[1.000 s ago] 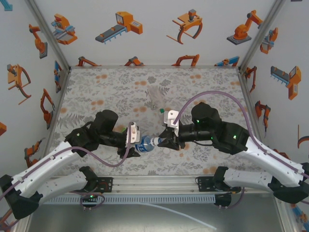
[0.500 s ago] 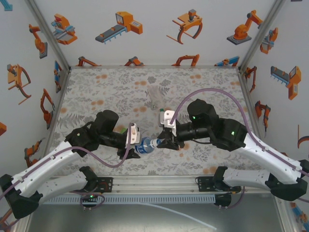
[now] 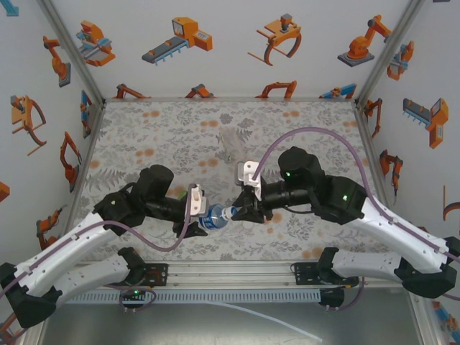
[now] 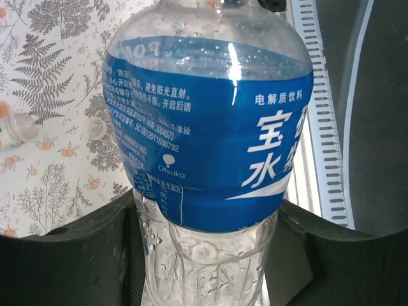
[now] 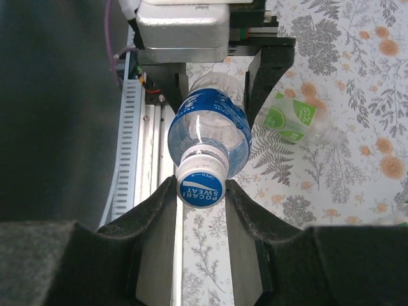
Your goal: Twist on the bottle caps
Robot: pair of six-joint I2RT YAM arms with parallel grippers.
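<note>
Right end effector [image 5: 200, 190] clamping cap [image 5: 201, 183], bottle [image 5: 209, 124] behind

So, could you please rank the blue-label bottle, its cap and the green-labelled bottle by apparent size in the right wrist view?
1. blue-label bottle
2. green-labelled bottle, partly hidden
3. cap, though it sits nearest the camera, so these last two are close.
</note>
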